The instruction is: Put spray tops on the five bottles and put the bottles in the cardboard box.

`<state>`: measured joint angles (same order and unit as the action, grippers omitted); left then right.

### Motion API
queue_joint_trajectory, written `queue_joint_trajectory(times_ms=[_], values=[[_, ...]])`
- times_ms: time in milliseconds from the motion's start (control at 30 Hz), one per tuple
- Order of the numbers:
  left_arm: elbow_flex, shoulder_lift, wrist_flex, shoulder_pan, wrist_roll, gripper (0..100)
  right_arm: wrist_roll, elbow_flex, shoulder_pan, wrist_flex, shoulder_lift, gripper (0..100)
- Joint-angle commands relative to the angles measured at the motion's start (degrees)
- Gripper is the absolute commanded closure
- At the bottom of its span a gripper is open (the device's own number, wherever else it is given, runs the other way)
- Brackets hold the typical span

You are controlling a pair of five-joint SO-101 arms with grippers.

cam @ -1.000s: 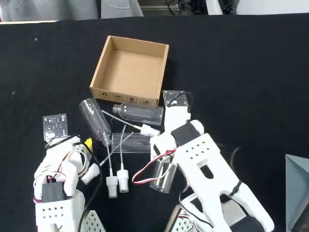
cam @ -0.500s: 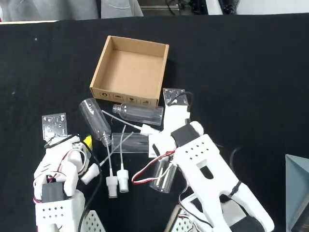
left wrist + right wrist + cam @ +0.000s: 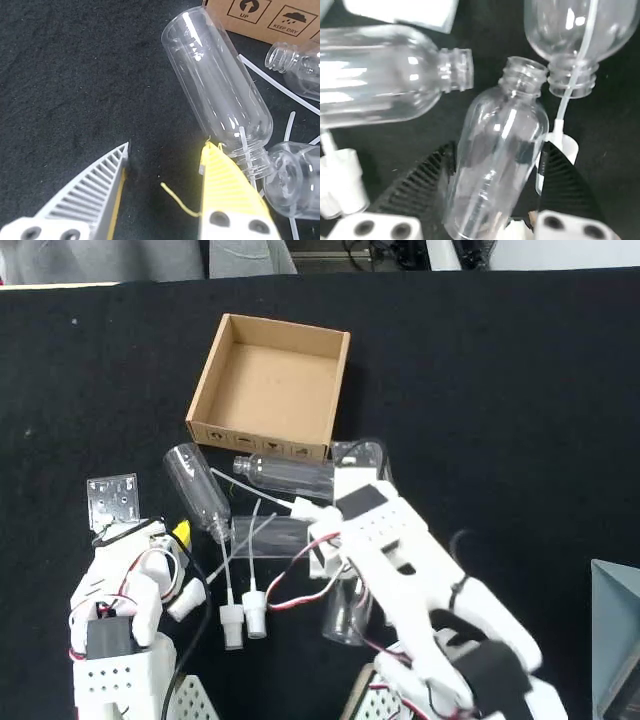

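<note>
The open cardboard box (image 3: 262,439) sits at the back. A clear bottle (image 3: 295,476) lies along its front wall, a slanted one (image 3: 197,486) to its left, and a third (image 3: 272,535) just below. Four white spray tops (image 3: 232,624) (image 3: 256,616) (image 3: 311,508) with thin tubes lie among them. My right gripper (image 3: 498,147) is part open around a fourth bottle (image 3: 495,160), neck pointing away; this bottle (image 3: 347,612) sits under the right arm. My left gripper (image 3: 166,147) is open on bare cloth, its yellow finger beside the slanted bottle's (image 3: 220,85) neck.
Black cloth (image 3: 500,390) covers the table, with bare room right of the box. A grey object (image 3: 615,630) stands at the right edge. Red and black wires hang from both arms near the spray tops.
The right arm has come down and turned a little, over the bottles near the box. The bottle under it has turned and shifted slightly. The left arm has not moved.
</note>
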<state>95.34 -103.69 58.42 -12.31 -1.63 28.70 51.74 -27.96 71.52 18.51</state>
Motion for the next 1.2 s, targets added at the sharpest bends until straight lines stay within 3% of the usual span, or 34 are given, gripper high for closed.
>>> queue_joint_trajectory(times_ms=[0, 267, 533, 1167], values=[[-1.1, -0.6, -1.2, -0.4, -0.4, 78, 0.7, -4.1, 2.5, -2.4, -3.5, 76.6], [-1.1, -0.6, -1.2, -0.4, -0.4, 78, 0.6, -5.5, 2.5, -0.6, -4.9, 77.0], [-1.1, -0.6, -1.2, -0.4, -0.4, 78, -0.4, -7.4, 2.5, 0.3, -2.8, 96.2], [-1.1, -0.6, -1.2, -0.4, -0.4, 78, -11.4, -13.1, 2.5, 16.8, 11.5, 96.9]])
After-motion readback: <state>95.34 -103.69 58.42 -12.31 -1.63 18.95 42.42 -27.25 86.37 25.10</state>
